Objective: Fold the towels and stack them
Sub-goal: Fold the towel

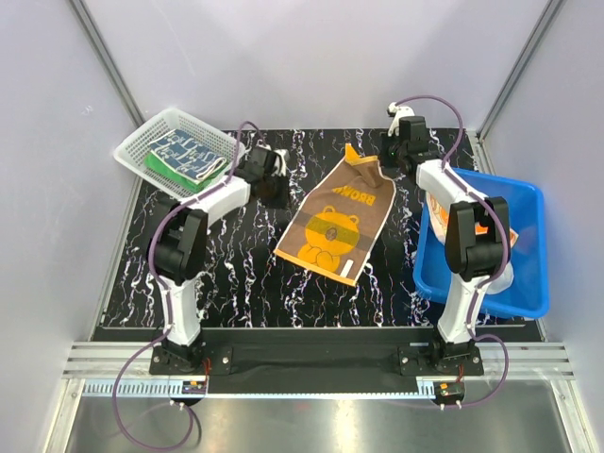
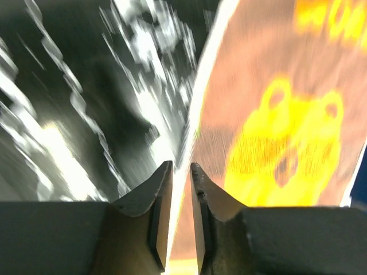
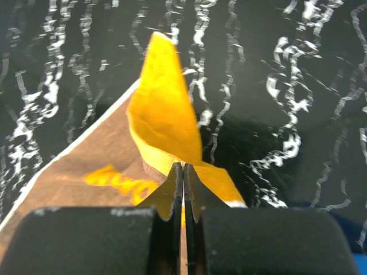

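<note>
A brown towel with a yellow bear (image 1: 335, 222) lies flat on the black marbled table, in the middle. Its far corner is lifted and curled, showing the yellow underside (image 3: 163, 109). My right gripper (image 1: 385, 162) (image 3: 183, 166) is shut on that corner. My left gripper (image 1: 274, 184) (image 2: 180, 166) hovers just left of the towel's white left edge (image 2: 200, 103), jaws a narrow gap apart with nothing between them. That view is blurred. A folded navy patterned towel (image 1: 184, 151) rests on a green one (image 1: 175, 176) inside the white mesh basket (image 1: 132, 151).
The basket stands at the table's far left corner. A blue tub (image 1: 528, 255) sits on the table's right end beside my right arm, with a bit of orange cloth (image 1: 511, 232) showing in it. Grey walls close in the back and sides.
</note>
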`<state>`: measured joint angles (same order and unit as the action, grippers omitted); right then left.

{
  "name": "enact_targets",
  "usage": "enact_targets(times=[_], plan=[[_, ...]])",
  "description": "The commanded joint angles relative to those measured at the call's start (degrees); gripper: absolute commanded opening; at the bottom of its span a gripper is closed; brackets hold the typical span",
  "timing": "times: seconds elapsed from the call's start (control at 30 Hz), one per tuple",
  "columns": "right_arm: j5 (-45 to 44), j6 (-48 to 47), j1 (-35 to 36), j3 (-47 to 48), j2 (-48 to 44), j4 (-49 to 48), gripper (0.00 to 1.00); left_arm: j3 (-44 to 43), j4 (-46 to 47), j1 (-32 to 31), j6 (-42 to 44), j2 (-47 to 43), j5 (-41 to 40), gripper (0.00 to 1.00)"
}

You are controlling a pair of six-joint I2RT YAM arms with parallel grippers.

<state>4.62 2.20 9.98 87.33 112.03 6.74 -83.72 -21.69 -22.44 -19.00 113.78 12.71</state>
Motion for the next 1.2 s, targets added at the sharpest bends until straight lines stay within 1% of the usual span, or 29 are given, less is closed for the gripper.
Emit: enact_targets(times=[0.0,0.03,0.13,0.17,0.27,0.33,0.37,0.47,0.6,0.7,0.77,0.83,0.87,0.93,0.97,1.03,1.07,1.1,1.13,1.17], plan=[[-4.8,-0.1,-0.3,3.8,0.3,2.5,0.0,3.6,0.0,-3.0,-1.6,-7.9,-4.6,0.24],[-2.7,0.5,-0.2,3.3,0.1,2.8,0.0,7.2,-0.3,-4.9,-2.2,-9.2,-6.1,0.25],[5.5,2.2,-0.2,-0.3,-1.8,1.2,0.0,13.0,1.6,-7.4,-4.7,-11.3,-7.3,0.25],[10.3,2.3,0.0,-1.1,-2.7,0.7,0.0,15.8,1.8,-7.7,-5.8,-12.1,-7.7,0.25],[13.8,1.3,1.3,-2.8,-4.3,3.0,0.0,20.8,2.0,-7.8,-9.2,-12.4,-8.8,0.25],[15.4,-0.1,2.5,-4.1,-5.1,4.7,0.0,22.8,1.0,-7.7,-11.0,-12.7,-10.7,0.24],[16.5,-0.7,2.9,-4.6,-6.2,6.5,0.0,25.4,1.2,-7.8,-11.6,-13.0,-11.0,0.24],[17.7,-2.0,5.0,-7.9,-9.4,9.7,0.0,31.3,3.8,-7.8,-14.1,-15.7,-10.8,0.24],[17.4,-1.8,7.6,-13.8,-14.2,12.1,0.0,36.2,4.9,-7.8,-16.1,-18.5,-11.0,0.24],[16.9,0.2,9.3,-19.0,-17.6,13.2,0.0,39.6,5.3,-8.1,-18.6,-22.5,-10.7,0.22],[18.0,2.0,10.9,-23.5,-20.8,13.2,0.0,43.6,6.0,-8.7,-21.0,-28.7,-10.4,0.27],[18.7,4.3,11.6,-28.3,-23.2,12.7,0.0,45.1,6.3,-8.6,-21.7,-32.4,-9.3,0.37],[19.0,5.0,12.0,-29.9,-25.7,11.9,0.0,44.0,6.1,-8.6,-21.1,-35.0,-9.2,0.42],[18.5,6.5,12.1,-33.5,-27.8,11.6,0.0,40.8,4.4,-8.2,-17.6,-36.0,-10.2,0.48],[18.8,6.9,12.1,-34.6,-29.5,11.5,0.0,36.2,3.8,-8.0,-16.1,-35.3,-10.3,0.53],[19.5,8.5,12.1,-37.0,-30.6,11.6,0.0,31.4,1.2,-6.7,-12.5,-32.9,-10.8,0.55],[20.6,8.8,12.1,-37.7,-31.3,11.1,0.0,26.5,0.8,-6.1,-11.3,-31.6,-10.2,0.55],[21.4,9.1,12.2,-38.4,-31.8,10.8,0.0,24.3,0.3,-5.4,-10.4,-27.9,-9.2,0.55],[21.5,9.9,12.3,-39.5,-32.3,10.3,0.0,22.1,0.6,-3.8,-8.3,-26.3,-5.2,0.55],[21.0,10.3,12.3,-39.7,-32.5,10.5,0.0,20.4,0.9,-3.1,-7.5,-24.1,-2.9,0.55]])
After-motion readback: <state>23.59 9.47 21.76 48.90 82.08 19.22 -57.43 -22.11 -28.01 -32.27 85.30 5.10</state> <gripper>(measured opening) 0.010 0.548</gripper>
